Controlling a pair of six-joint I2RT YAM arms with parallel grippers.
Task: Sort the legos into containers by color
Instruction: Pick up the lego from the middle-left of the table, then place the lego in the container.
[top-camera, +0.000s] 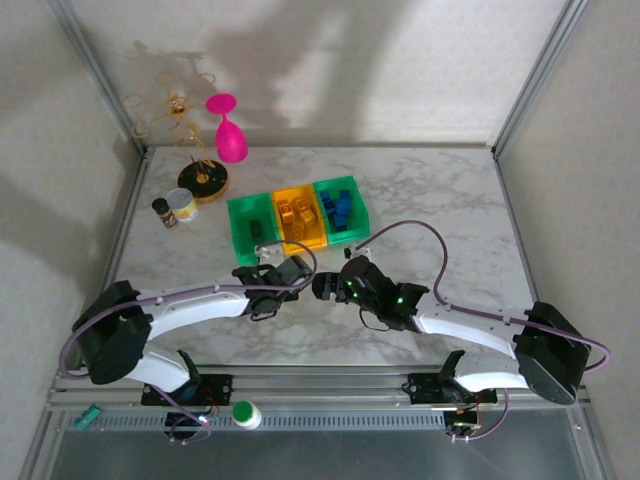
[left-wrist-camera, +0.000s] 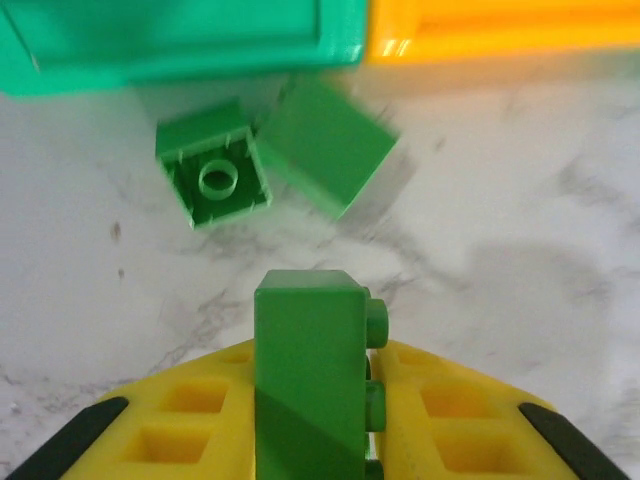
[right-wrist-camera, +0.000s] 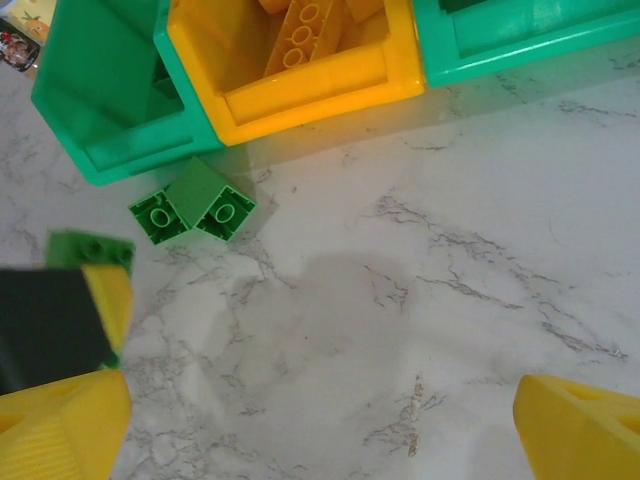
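Pinching one green brick (left-wrist-camera: 305, 345) studs-sideways, the left tool (left-wrist-camera: 312, 420) sits low over the tabletop (left-wrist-camera: 520, 250), just near of the left green bin (left-wrist-camera: 180, 45), likely its colour-matched target. Two loose green bricks (left-wrist-camera: 213, 178) lie touching, just near that bin. Left arm stretched far-right, wrist tipped down. Right tool (right-wrist-camera: 320, 410) spread wide, empty, hovering right of them.

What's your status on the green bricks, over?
Left gripper shut on a green brick. Right gripper open, holding nothing. Two loose green bricks lie before the left green bin, in the path.
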